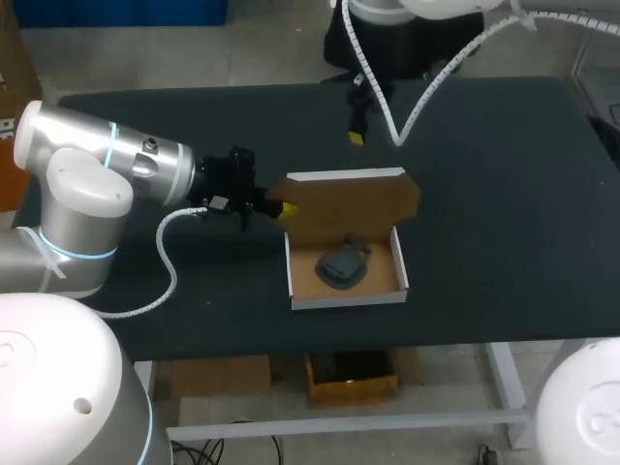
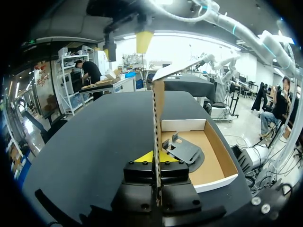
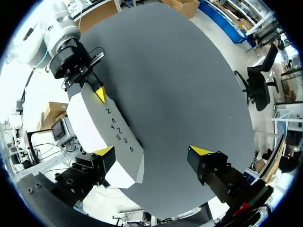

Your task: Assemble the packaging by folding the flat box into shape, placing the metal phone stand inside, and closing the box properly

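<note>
The cardboard box [image 1: 392, 286] lies open mid-table, white outside and brown inside. Its lid [image 1: 354, 201] stands raised. The dark metal phone stand [image 1: 344, 263] lies inside the tray. My left gripper [image 1: 274, 206] is shut on the lid's left edge. In the left wrist view the lid [image 2: 158, 101] runs edge-on between the shut fingers of that gripper [image 2: 157, 158], with the stand [image 2: 182, 149] and tray [image 2: 215, 163] beside it. My right gripper [image 1: 356, 136] hangs open above the table behind the box. In its own view the right gripper [image 3: 151, 151] holds nothing, and the lid's white outside [image 3: 102, 127] lies beside one finger.
The dark table [image 1: 504, 194] is bare to the right of the box and along the far edge. A white cable [image 1: 170, 262] loops from my left arm over the table's left part.
</note>
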Robot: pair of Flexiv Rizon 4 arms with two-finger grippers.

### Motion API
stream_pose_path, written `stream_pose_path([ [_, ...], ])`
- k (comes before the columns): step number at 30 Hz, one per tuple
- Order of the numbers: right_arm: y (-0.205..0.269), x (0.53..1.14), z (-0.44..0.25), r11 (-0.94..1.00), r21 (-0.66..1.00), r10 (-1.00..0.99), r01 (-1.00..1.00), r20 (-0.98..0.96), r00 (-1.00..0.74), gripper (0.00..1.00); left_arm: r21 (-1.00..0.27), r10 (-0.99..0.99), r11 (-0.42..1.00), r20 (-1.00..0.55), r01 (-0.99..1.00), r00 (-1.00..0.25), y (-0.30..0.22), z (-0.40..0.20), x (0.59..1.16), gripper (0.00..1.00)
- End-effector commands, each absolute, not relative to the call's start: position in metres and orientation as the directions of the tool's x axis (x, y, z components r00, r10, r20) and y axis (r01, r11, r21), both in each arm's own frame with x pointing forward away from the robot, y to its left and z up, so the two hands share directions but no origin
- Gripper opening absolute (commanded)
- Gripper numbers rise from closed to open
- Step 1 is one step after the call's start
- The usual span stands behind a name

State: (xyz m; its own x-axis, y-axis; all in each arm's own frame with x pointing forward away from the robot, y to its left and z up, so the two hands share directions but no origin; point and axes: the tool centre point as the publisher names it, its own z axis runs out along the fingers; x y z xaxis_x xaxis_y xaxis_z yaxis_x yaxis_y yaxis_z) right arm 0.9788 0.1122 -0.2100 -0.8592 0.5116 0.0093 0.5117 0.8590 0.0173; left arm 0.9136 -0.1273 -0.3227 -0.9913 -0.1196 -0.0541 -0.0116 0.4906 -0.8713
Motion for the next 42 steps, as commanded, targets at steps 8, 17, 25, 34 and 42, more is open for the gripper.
stream_pose_path([
  [8,0.116,0.978,-0.210,0.820,-0.007,0.572,0.572,0.002,-0.820,1.00,-0.872,-0.122,0.489,-0.057,-0.010,-0.991,-0.128,-0.324,0.914,0.00],
  [17,0.116,0.978,-0.210,0.820,-0.007,0.572,0.572,0.002,-0.820,1.00,-0.872,-0.122,0.489,-0.057,-0.010,-0.991,-0.128,-0.324,0.914,0.00],
  [25,0.116,0.978,-0.210,0.820,-0.007,0.572,0.572,0.002,-0.820,1.00,-0.861,-0.099,0.501,-0.157,0.087,-0.983,-0.137,-0.326,0.904,0.00],
  [34,0.116,0.978,-0.210,0.820,-0.007,0.572,0.572,0.002,-0.820,1.00,-0.851,-0.119,0.501,-0.250,0.159,-0.961,-0.133,-0.326,0.898,0.00],
  [42,0.112,0.971,-0.215,0.741,-0.023,0.672,0.672,0.057,-0.739,1.00,-0.837,-0.131,0.503,-0.321,0.216,-0.938,-0.130,-0.335,0.896,0.00],
])
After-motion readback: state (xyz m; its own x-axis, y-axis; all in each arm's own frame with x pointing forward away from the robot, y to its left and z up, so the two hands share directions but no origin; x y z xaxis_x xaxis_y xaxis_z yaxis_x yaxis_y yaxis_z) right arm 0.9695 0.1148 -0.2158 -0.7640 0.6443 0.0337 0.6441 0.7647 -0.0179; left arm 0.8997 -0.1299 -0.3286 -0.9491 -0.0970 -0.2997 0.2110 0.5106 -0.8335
